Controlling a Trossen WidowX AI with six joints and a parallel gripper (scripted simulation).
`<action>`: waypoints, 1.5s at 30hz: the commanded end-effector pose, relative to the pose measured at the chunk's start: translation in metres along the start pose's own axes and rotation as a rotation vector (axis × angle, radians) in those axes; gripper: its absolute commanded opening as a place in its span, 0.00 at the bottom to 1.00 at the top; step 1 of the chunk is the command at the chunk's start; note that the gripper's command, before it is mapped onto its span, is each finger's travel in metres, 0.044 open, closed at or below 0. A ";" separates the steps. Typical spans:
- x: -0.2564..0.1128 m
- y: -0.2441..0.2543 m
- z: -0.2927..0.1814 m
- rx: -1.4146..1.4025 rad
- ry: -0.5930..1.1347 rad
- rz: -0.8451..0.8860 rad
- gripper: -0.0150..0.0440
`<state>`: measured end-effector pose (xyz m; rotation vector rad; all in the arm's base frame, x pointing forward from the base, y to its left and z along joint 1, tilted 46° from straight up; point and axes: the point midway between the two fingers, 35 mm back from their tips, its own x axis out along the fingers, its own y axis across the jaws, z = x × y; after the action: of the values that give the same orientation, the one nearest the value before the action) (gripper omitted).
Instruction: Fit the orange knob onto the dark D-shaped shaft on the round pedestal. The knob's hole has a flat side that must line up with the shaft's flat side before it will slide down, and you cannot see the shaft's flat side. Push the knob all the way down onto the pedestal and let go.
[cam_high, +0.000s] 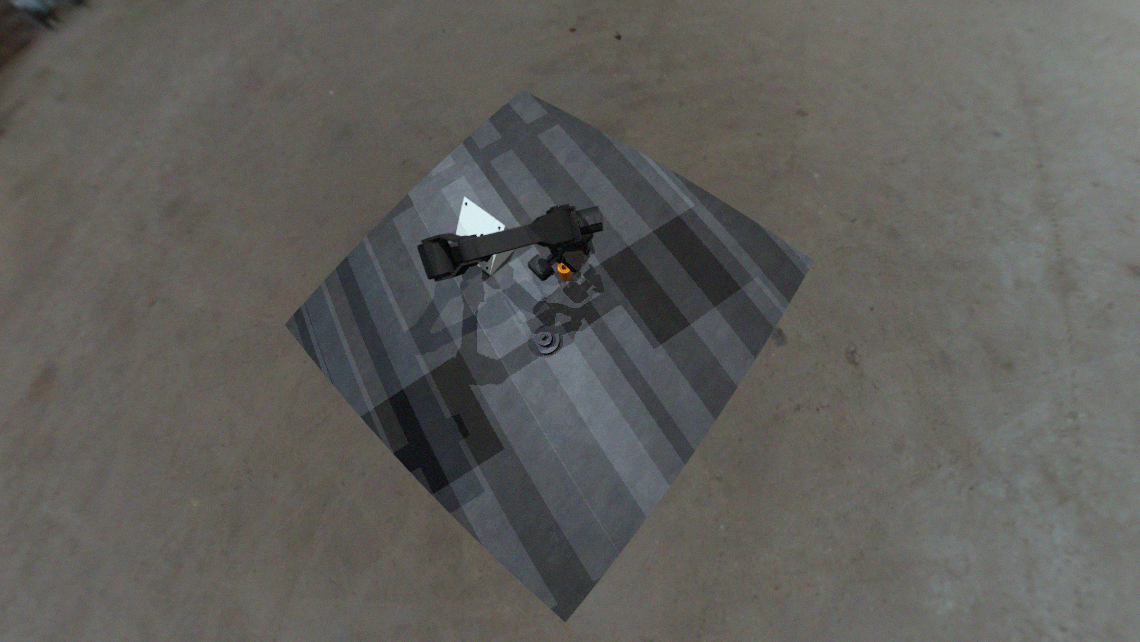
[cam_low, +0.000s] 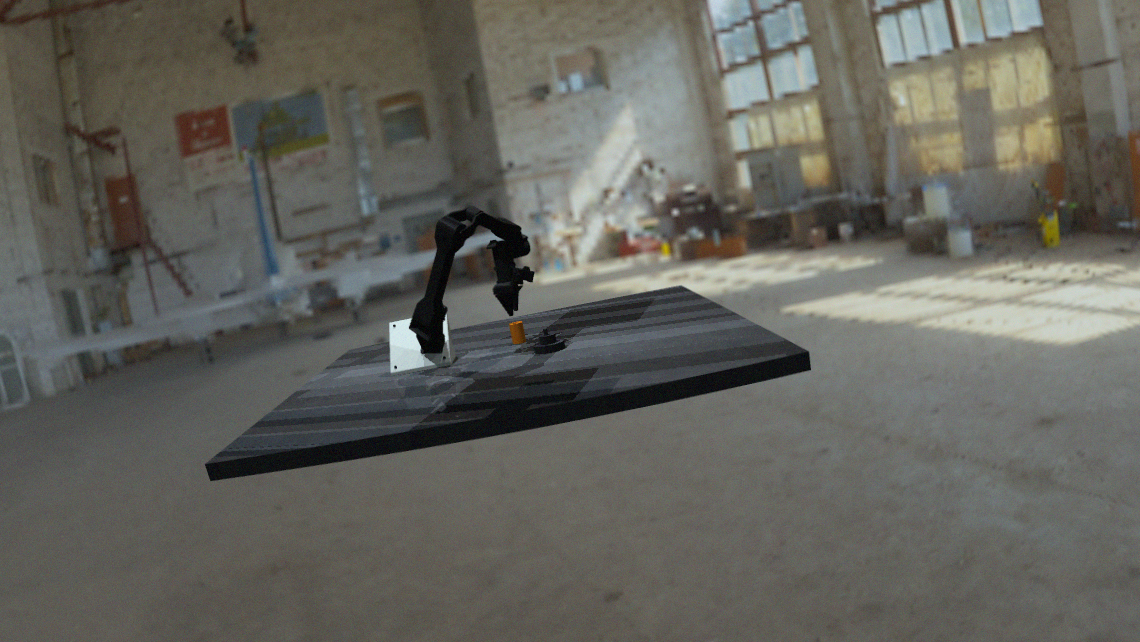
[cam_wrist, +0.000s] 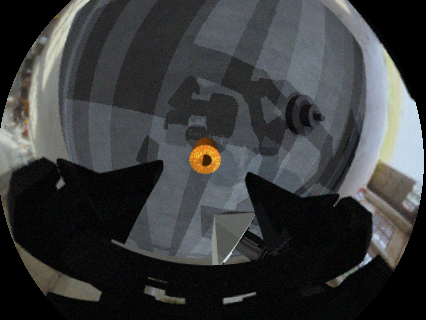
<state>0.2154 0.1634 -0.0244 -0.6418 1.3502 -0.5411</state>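
The orange knob (cam_high: 564, 272) (cam_low: 517, 333) (cam_wrist: 195, 161) stands upright on the table, its round hole end facing up; the hole's flat side cannot be made out. The dark round pedestal (cam_high: 555, 347) (cam_low: 548, 348) (cam_wrist: 292, 112) stands a short way from it, with the thin dark shaft (cam_low: 545, 333) (cam_wrist: 318, 116) rising bare from its middle. My gripper (cam_low: 512, 311) (cam_wrist: 205, 170) is open and empty, pointing down above the knob. In the wrist view the knob shows between the two fingertips, slightly beyond them; the exterior view shows a small gap above its top.
The striped dark table (cam_high: 590, 414) (cam_low: 686, 357) carries everything, and shadows of the arm fall across it. The white base plate (cam_high: 478, 219) (cam_low: 402, 350) (cam_wrist: 227, 232) stands at the arm's foot, on the opposite side of the knob from the pedestal in the exterior view.
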 end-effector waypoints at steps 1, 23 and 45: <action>0.013 0.002 0.000 -0.004 -0.005 -0.001 1.00; 0.044 0.003 0.001 -0.004 -0.006 0.000 1.00; 0.079 0.001 0.000 -0.003 -0.006 -0.003 1.00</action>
<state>0.2268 0.1138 -0.0780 -0.6417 1.3456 -0.5395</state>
